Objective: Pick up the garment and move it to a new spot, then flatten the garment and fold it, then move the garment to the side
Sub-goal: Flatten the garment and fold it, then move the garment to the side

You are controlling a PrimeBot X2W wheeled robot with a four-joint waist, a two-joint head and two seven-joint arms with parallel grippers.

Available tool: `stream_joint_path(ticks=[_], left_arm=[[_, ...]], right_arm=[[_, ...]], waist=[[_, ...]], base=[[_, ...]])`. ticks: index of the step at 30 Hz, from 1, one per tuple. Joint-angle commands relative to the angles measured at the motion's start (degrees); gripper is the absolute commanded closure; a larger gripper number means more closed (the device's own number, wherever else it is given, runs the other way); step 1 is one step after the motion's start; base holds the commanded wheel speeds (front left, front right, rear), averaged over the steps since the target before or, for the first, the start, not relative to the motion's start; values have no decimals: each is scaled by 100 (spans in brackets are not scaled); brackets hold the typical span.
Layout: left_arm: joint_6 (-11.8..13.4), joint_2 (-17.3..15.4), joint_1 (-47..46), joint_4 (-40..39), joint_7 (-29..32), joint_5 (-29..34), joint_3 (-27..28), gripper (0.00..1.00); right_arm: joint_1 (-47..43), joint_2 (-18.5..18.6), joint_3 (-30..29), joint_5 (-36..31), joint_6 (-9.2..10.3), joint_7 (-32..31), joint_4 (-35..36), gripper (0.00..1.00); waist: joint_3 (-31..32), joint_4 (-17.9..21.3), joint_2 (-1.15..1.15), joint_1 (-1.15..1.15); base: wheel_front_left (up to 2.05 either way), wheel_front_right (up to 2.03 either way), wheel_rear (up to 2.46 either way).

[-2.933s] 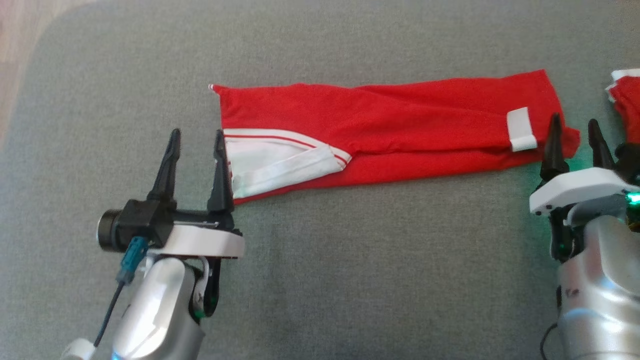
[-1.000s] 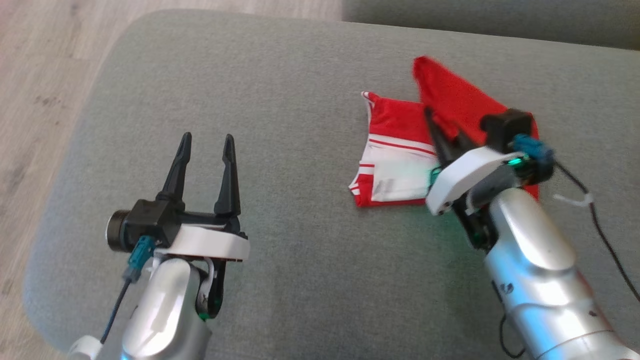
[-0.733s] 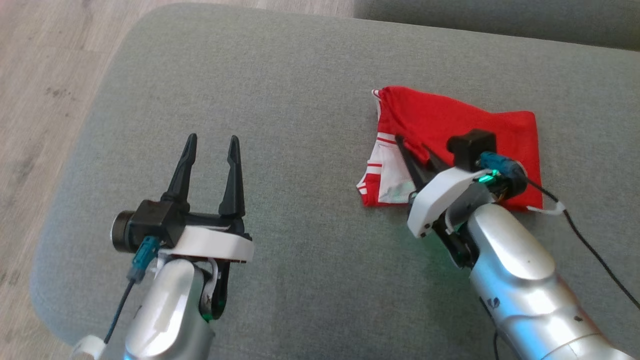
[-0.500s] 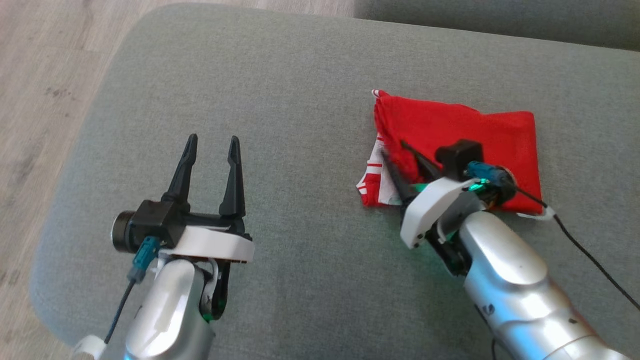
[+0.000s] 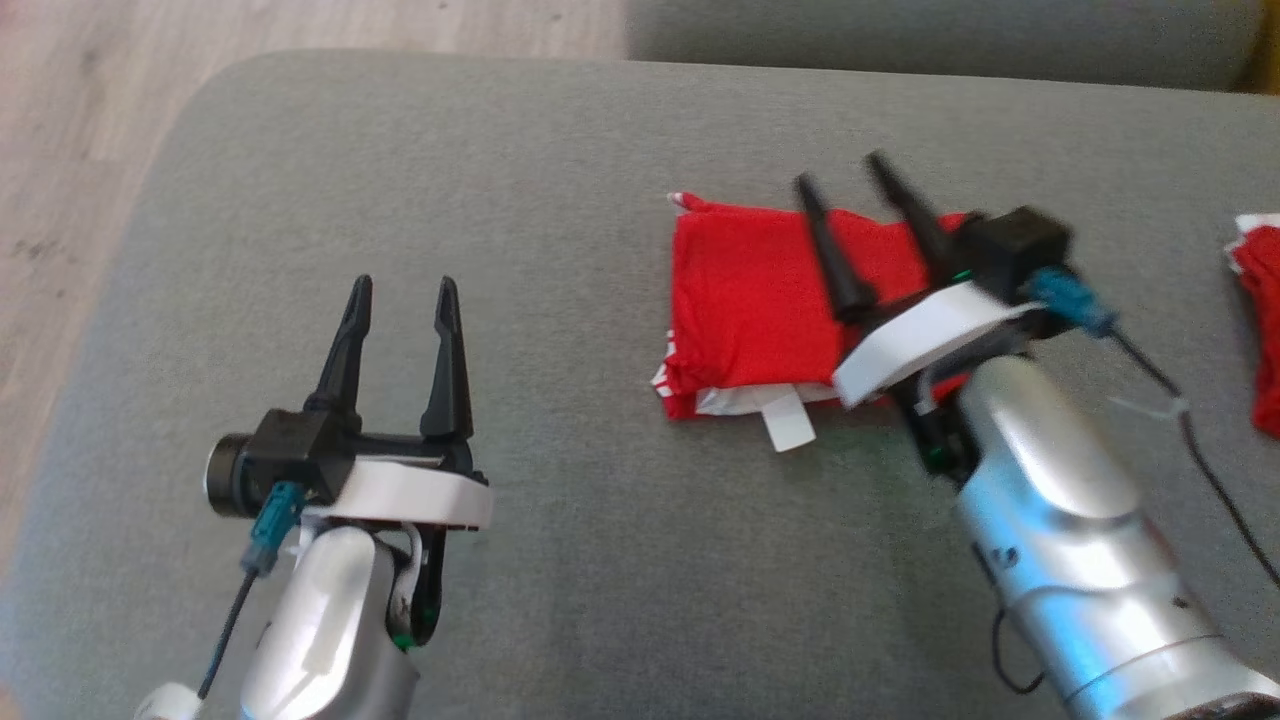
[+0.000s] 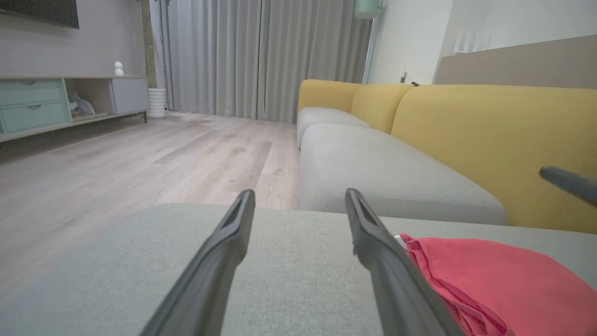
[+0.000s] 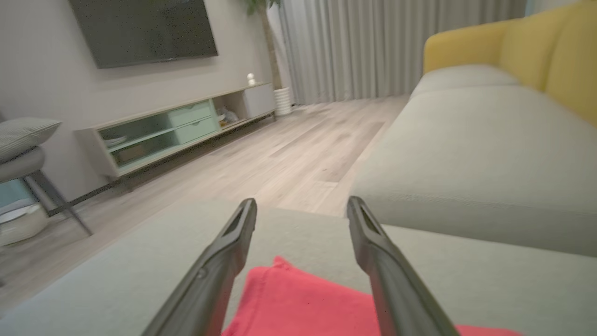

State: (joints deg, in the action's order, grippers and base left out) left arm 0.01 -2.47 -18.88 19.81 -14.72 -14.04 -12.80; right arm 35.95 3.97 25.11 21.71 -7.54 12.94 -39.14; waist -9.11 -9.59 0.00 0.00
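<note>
My left gripper (image 5: 403, 290) hangs over bare fabric in the near left part of the grey seat cushion (image 5: 560, 180). Its jaws are spread wide with nothing between them. In the left wrist view the same gripper (image 6: 298, 198) points toward the cushion's far edge, and the garment (image 6: 489, 275) lies just off to its right.

The red garment (image 5: 750, 300) lies folded into a compact rectangle right of the cushion's middle, closer to the far edge than to the near one. White trim shows along its near edge, and a small white tab (image 5: 788, 425) sticks out from that edge onto the cushion.

My right gripper (image 5: 842, 172) is over the garment's right half, its fingers angled toward the far edge. Its jaws are also spread and grip nothing. From the right wrist, that gripper (image 7: 301, 205) has the red cloth (image 7: 303, 303) below and between its fingers. I cannot tell whether they touch it.

A second red cloth (image 5: 1262, 300) lies at the cushion's right side, well apart from the folded one. Wooden floor (image 5: 60, 150) shows beyond the far left corner.
</note>
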Motion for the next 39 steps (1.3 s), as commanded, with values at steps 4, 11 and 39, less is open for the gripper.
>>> stream_joint_path(ticks=[4, 11, 39], left_arm=[[25, -41, -17, -274, -28, 74, 307, 0], [25, -41, 58, -316, -28, 116, 408, 0], [24, -41, -158, -324, -28, -36, 129, 0]], right_arm=[[-79, -109, -1328, -1109, 5, 182, 409, 0], [-848, -109, -2382, -1841, 5, 201, 1040, 0], [-900, -109, -2555, -1563, 5, -746, 968, 0]], waist=[[81, 383, 0, 0], [109, 648, 0, 0], [-713, 310, 0, 0]], base=[[0, 0, 0], [0, 0, 0], [0, 0, 0]])
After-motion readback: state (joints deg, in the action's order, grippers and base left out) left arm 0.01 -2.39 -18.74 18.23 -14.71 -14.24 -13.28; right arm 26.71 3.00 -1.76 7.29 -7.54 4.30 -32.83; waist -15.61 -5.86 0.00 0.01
